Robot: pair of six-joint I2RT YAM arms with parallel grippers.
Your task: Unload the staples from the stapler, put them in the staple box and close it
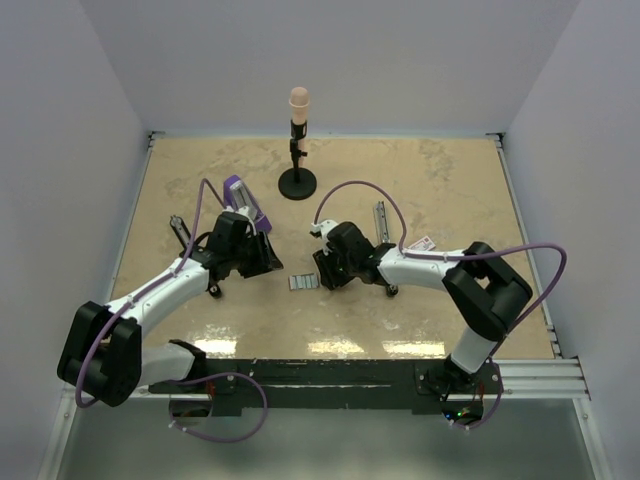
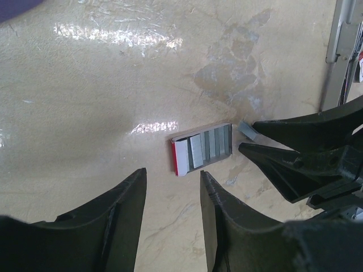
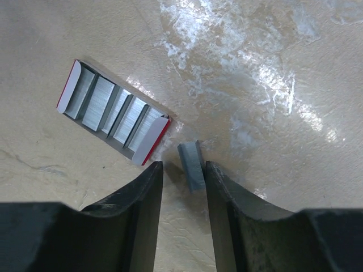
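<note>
A short grey strip of staples (image 3: 190, 164) lies on the table between the tips of my right gripper (image 3: 182, 165). That gripper is open, and the strip sits close to its right finger. The strip also shows in the left wrist view (image 2: 248, 130), just ahead of the right gripper's black fingertips (image 2: 295, 133). My left gripper (image 2: 172, 173) is open and empty, a little short of an open box of staples (image 2: 202, 148). The stapler (image 1: 380, 222) lies behind the right gripper (image 1: 322, 275) with its grey metal channel showing. The left gripper (image 1: 266, 262) is to the left of the box.
The staple box (image 1: 303, 282), with red-and-white end flaps, holds several strips (image 3: 113, 112). A purple wedge (image 1: 240, 195) is behind the left gripper. A black stand with a peach tip (image 1: 298, 150) is at the back. A pink-and-white card (image 1: 422, 243) and a slim black object (image 1: 180, 232) lie at the sides.
</note>
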